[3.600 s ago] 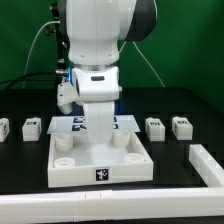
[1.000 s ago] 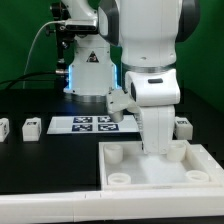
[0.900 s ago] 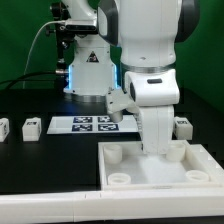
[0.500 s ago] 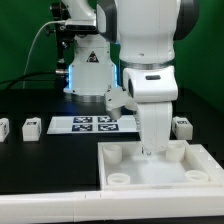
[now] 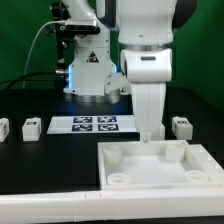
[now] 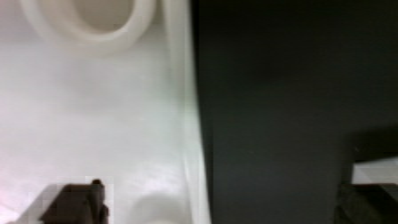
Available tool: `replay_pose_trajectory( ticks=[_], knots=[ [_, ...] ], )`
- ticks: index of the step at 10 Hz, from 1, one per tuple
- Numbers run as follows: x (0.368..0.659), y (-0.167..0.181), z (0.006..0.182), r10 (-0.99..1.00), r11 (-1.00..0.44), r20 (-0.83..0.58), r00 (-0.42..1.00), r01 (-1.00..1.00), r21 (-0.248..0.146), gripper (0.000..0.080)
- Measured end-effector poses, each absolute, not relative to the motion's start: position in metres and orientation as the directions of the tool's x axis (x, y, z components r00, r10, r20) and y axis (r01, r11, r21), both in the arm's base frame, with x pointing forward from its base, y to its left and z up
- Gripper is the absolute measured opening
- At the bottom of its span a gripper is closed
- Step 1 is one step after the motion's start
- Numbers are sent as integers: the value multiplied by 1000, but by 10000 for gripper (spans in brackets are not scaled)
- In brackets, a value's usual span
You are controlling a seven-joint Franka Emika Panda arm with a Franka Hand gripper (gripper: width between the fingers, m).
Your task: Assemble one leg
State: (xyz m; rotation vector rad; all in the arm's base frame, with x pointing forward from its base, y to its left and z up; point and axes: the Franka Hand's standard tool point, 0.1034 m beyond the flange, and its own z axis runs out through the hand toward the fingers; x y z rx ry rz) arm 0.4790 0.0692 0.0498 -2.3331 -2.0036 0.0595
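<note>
Hanging straight down from the big white arm, the end effector (image 5: 148, 136) has its tips at the far wall of the white tray (image 5: 150, 165), about midway along that wall. The exterior view does not show how far apart its fingers stand, but the wrist view shows two dark fingers wide apart, one over the tray's pale floor (image 6: 89, 120) and one over the dark desk, so it is open. Nothing can be seen held in it.

The tray lies on the black desk (image 5: 40, 160) at the near side, toward the exterior view's right, with round sockets in its corners; one socket (image 6: 98, 20) shows in the wrist view close to the tray's edge, with dark desk (image 6: 285, 100) beyond that edge.

One leg (image 5: 181, 127) stands on the desk just past the tray's far wall, on the exterior view's right of the arm and apart from the end effector. A second leg (image 5: 32, 127) and a third leg (image 5: 3, 128) stand well off on the exterior view's left, side by side. Between them and the arm lies the marker board (image 5: 95, 124), flat on the desk
</note>
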Motion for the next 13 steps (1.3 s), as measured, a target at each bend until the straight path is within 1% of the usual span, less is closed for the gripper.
replay_pose_trajectory(
  ticks=[1, 5, 7, 8, 9, 11, 12, 13],
  knots=[
    [478, 69, 51, 988, -150, 15, 151, 986, -67, 648],
    [477, 68, 49, 988, -152, 15, 153, 986, -71, 649],
    [477, 68, 49, 979, -202, 11, 203, 977, -72, 649],
    [477, 68, 49, 979, -200, 11, 202, 977, -73, 649],
    [477, 69, 49, 959, -281, 9, 283, 957, -76, 649],
    [476, 71, 49, 841, -540, -7, 541, 838, -77, 649],
    [474, 74, 50, 750, -660, -14, 661, 747, -76, 649],
    [472, 80, 51, 615, -787, -20, 789, 611, -81, 649]
  ],
)
